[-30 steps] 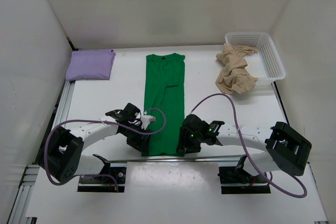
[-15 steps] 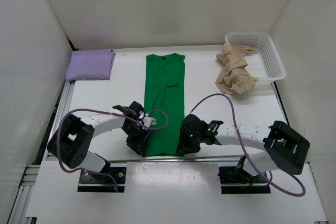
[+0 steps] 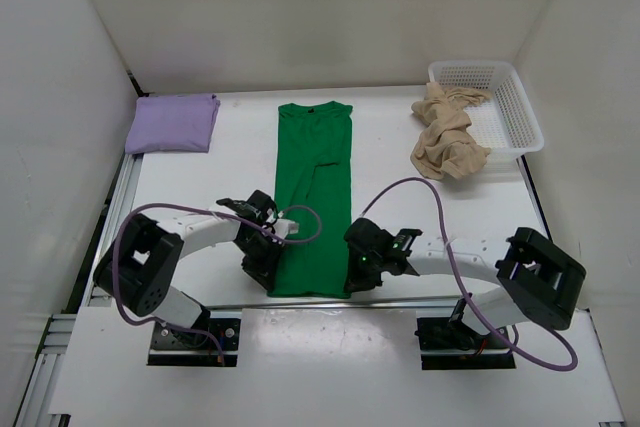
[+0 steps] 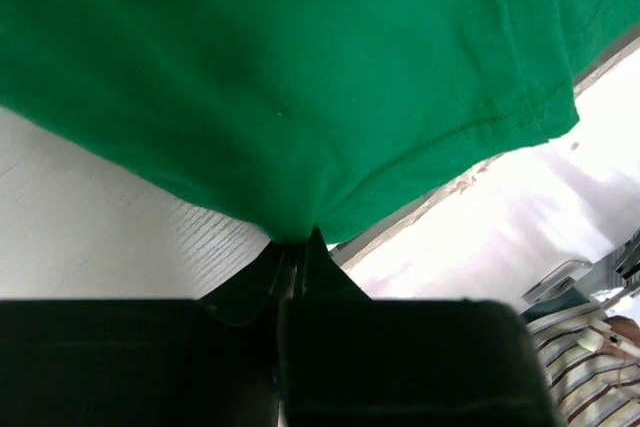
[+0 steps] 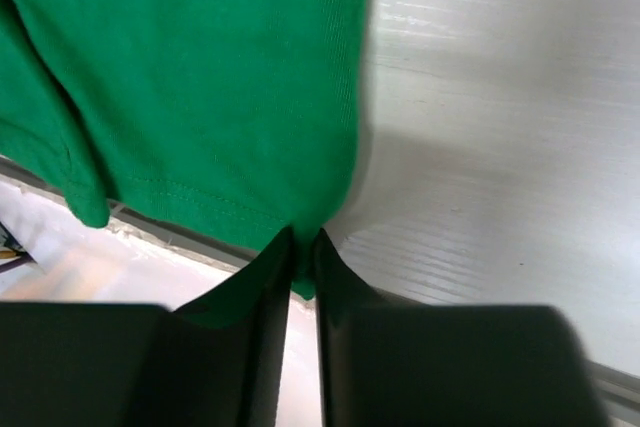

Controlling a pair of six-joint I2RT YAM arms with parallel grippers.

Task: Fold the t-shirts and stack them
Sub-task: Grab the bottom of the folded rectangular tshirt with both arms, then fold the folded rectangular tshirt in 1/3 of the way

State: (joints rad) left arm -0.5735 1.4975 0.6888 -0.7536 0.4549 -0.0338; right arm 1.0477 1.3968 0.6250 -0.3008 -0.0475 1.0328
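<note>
A green t-shirt (image 3: 314, 187) lies folded into a long narrow strip down the middle of the table, collar at the far end. My left gripper (image 3: 270, 269) is shut on the shirt's near left hem corner; in the left wrist view the green cloth (image 4: 300, 97) is pinched between the black fingertips (image 4: 315, 252). My right gripper (image 3: 352, 271) is shut on the near right hem corner, and the green fabric (image 5: 200, 97) runs down between its fingers (image 5: 335, 262). A folded purple t-shirt (image 3: 173, 123) rests at the far left. A crumpled beige t-shirt (image 3: 445, 137) hangs out of the basket.
A white mesh basket (image 3: 505, 107) stands at the far right corner. White walls enclose the table on three sides. The table's near edge (image 3: 310, 299) runs just in front of the green hem, with both arm bases below it.
Both grippers went from open to shut on the green shirt's near hem corners. The left arm swung its base link inward and its gripper settled on the left corner.
</note>
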